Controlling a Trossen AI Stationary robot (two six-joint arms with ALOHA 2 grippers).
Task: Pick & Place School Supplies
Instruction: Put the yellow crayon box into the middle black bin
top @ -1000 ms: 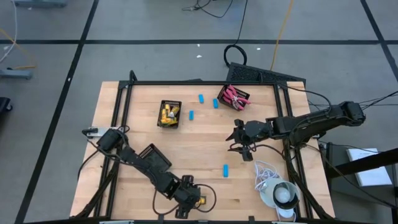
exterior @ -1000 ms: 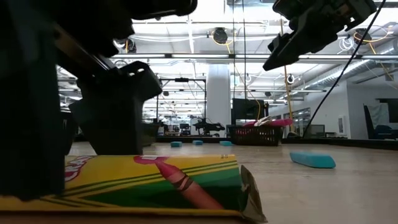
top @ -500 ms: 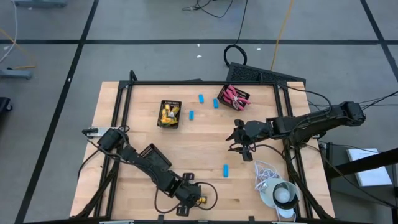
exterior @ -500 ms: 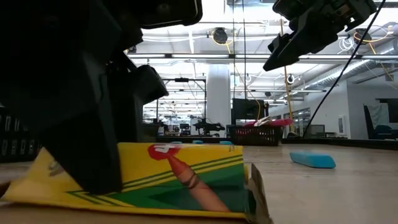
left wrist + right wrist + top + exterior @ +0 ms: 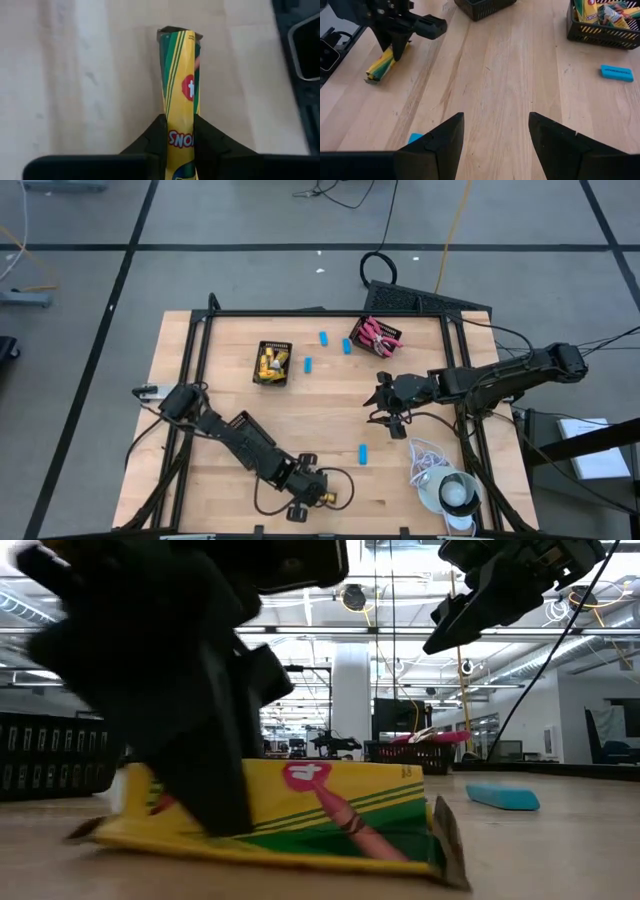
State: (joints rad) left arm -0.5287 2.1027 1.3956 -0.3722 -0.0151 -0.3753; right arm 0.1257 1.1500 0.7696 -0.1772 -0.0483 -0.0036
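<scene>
A yellow-and-green crayon box [image 5: 179, 85] stands on edge near the table's front edge, with my left gripper [image 5: 180, 122] shut on it; the high view shows this gripper [image 5: 308, 496] with the box [image 5: 328, 498] beside it. My right gripper [image 5: 390, 408] hangs open above the table's right middle, nothing between its fingers [image 5: 495, 145]. A light-blue eraser [image 5: 363, 453] lies flat on the wood between the two grippers. Three more erasers [image 5: 324, 337] [image 5: 308, 364] lie near the far trays. My left gripper pinches the crayon box by its two broad faces [image 5: 181, 142] between its two fingers, toward one end of the box. The fingers [image 5: 205, 785] come from above, pointing down, across the box's length. The box stands on its long edge, slightly tilted; whether it is clear of the table I cannot tell.
A black tray [image 5: 272, 364] holding yellow crayon boxes stands at the far middle. Another black tray [image 5: 375, 336] with pink-handled scissors is to its right. A white cord with a round grey-white object [image 5: 450, 492] lies at the near right corner. A black frame [image 5: 300, 313] edges the table.
My left gripper has shut on the crayon box and gone a little toward the table's right edge. The box has slid that way with it and tipped slightly. My right gripper has kept still.
</scene>
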